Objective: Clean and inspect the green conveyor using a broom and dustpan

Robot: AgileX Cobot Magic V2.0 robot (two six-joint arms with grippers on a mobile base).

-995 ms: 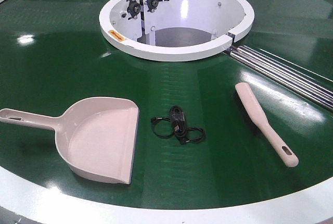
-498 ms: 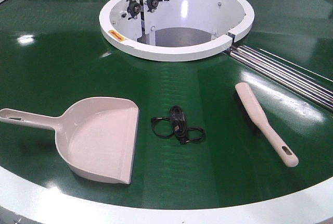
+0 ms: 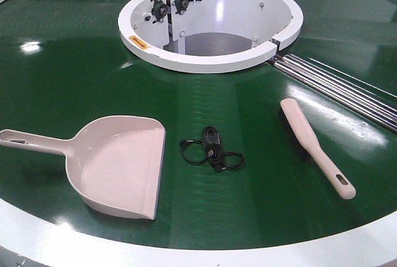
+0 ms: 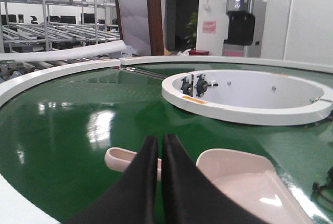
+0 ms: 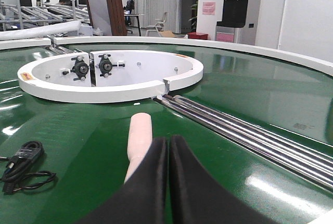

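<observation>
The front-facing view shows the glossy green conveyor (image 3: 74, 81) curving around the white central ring housing (image 3: 211, 63). The dustpan (image 3: 118, 164) lies flat on the belt at the near left. Its handle points left and its wide mouth opens to the right. The broom (image 3: 305, 135) lies on the belt at the right, well apart from the dustpan. Its head is angled toward the housing, and its slotted handle end points to the near right. A coiled black cable (image 3: 214, 152) rests on the belt between the two, closer to the dustpan's mouth. The metal rails (image 3: 338, 88) run from the housing off to the right, beyond the broom. Neither arm appears in this view.

In the left wrist view, the left gripper (image 4: 158, 141) has its two black fingers pressed together with only a thin slit between them, pinching nothing. It is held level, short of the dustpan and higher than it. The handle end shows to the left of the fingers and the pan to their right. The fingers do not touch the handle.

In the right wrist view, the right gripper (image 5: 167, 141) is likewise pressed together and empty. The broom reaches out from under its left side toward the housing. The cable lies on the belt at the far left, and the rails run along the right.
</observation>
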